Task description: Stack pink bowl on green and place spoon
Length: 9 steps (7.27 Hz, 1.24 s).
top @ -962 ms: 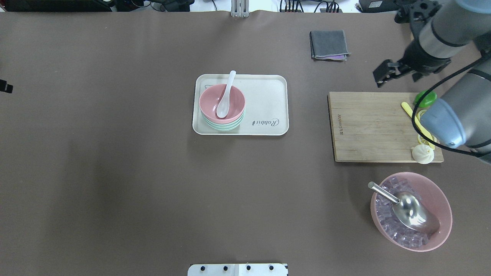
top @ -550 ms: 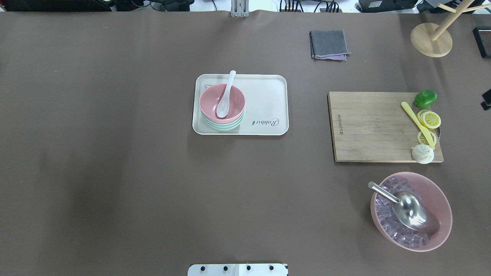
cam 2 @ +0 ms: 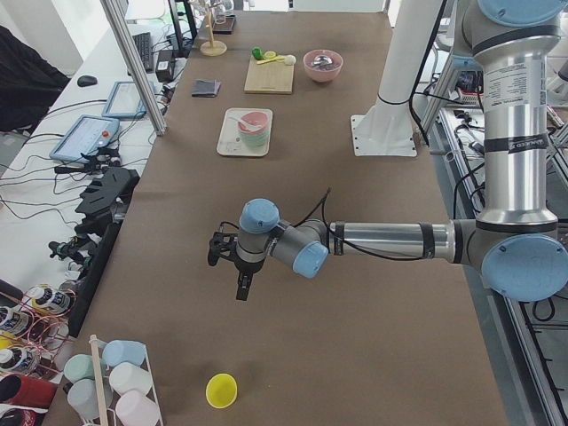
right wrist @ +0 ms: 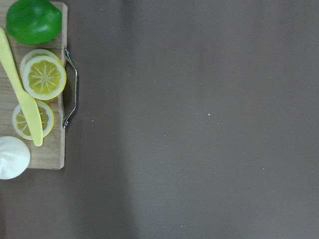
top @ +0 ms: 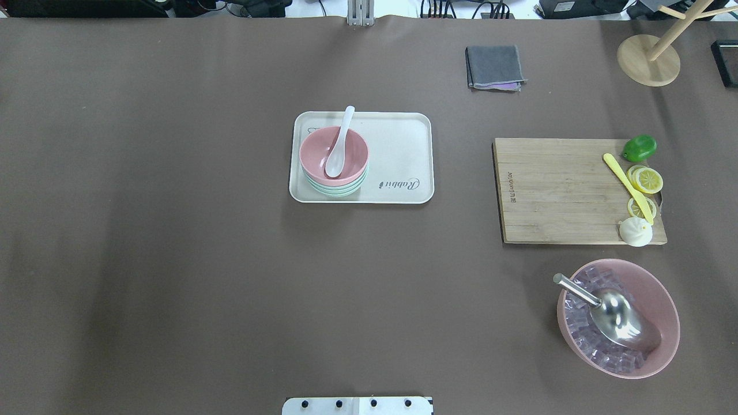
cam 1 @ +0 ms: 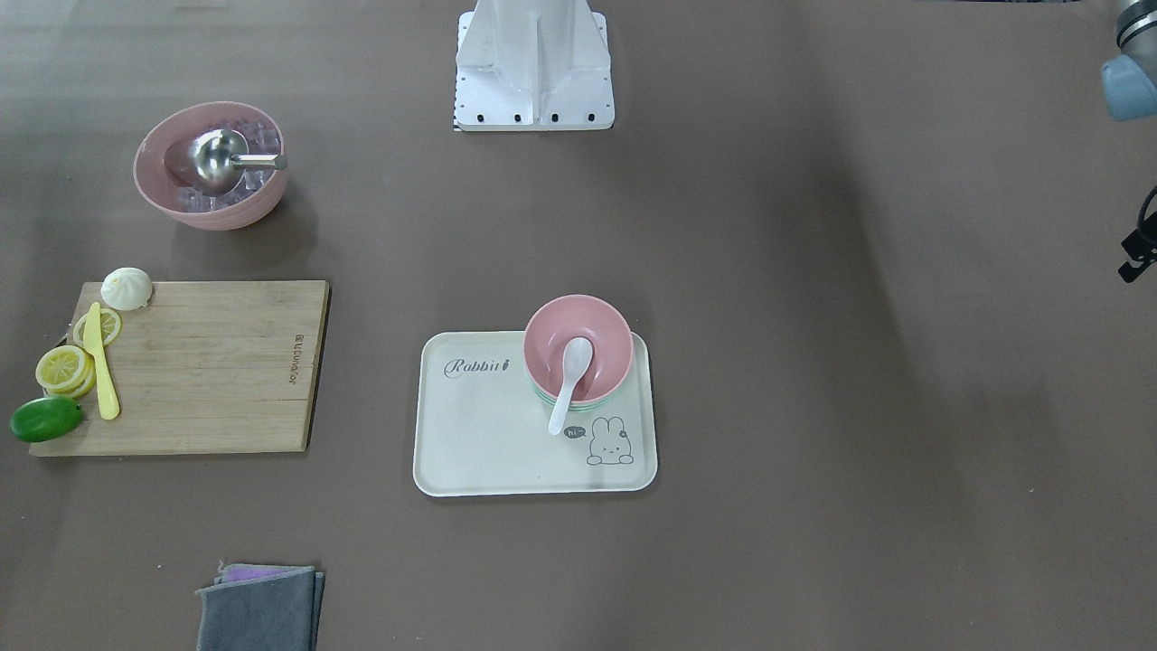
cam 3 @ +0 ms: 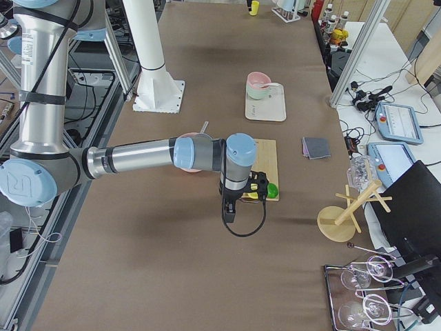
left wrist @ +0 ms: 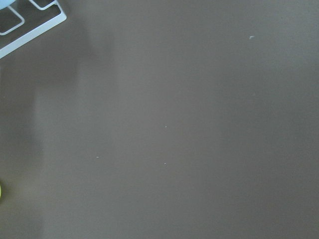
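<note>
Out on the counter (top: 173, 259), spoon (top: 339, 144) is lying in pink bowl (top: 351, 151) atop green bowl (top: 337, 191), handle pointing away from robot. Left gripper (cam 2: 234, 268) and right gripper (cam 3: 231, 205) are hanging well apart from it; their jaws are wide open.

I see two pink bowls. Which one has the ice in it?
The big pink bowl beside the cutting board, with the metal scoop. The small pink bowl on the tray holds only a white spoon.
</note>
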Tool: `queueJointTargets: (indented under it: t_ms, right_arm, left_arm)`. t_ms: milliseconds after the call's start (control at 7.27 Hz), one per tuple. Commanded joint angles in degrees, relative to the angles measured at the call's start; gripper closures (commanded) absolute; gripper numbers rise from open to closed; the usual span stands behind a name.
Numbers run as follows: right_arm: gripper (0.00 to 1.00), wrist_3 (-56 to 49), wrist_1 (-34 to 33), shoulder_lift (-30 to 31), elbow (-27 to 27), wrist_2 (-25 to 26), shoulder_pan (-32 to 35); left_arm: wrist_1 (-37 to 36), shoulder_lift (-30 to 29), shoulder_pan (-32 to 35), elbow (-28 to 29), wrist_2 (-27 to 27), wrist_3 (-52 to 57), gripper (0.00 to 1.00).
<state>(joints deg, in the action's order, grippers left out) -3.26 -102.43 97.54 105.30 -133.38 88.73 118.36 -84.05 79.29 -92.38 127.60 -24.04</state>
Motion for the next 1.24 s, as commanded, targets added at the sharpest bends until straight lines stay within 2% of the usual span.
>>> queueJointTargets:
  t_ms: [0, 138, 412, 688, 1100]
  right_arm:
    - [0.0, -2.02, 5.56, -1.99, -10.25, -1.88, 3.9]
    - [0.0, -1.76, 5.84, -3.66, -12.37, -1.97, 4.16]
    - [0.0, -1.58, 5.32, -5.42, -12.66, -1.88, 4.17]
    - [0.0, -1.31, 5.67, -6.4, -14.24, -1.88, 4.25]
    - [0.0, -1.4, 5.58, -6.4, -14.59, -4.6, 4.25]
  left_arm:
    - [-9.59, -3.81, 3.67, 0.45, 2.91, 0.22, 0.02]
    - [-11.82, -4.1, 4.9, 0.71, 2.91, 3.7, 0.02]
    - [-11.93, -3.31, 6.14, 1.77, 3.18, 6.73, 0.02]
    - [-17.01, -4.63, 9.56, 1.77, 8.08, 9.34, 0.02]
    - [-17.2, -4.72, 9.92, 2.12, 7.84, 12.0, 0.02]
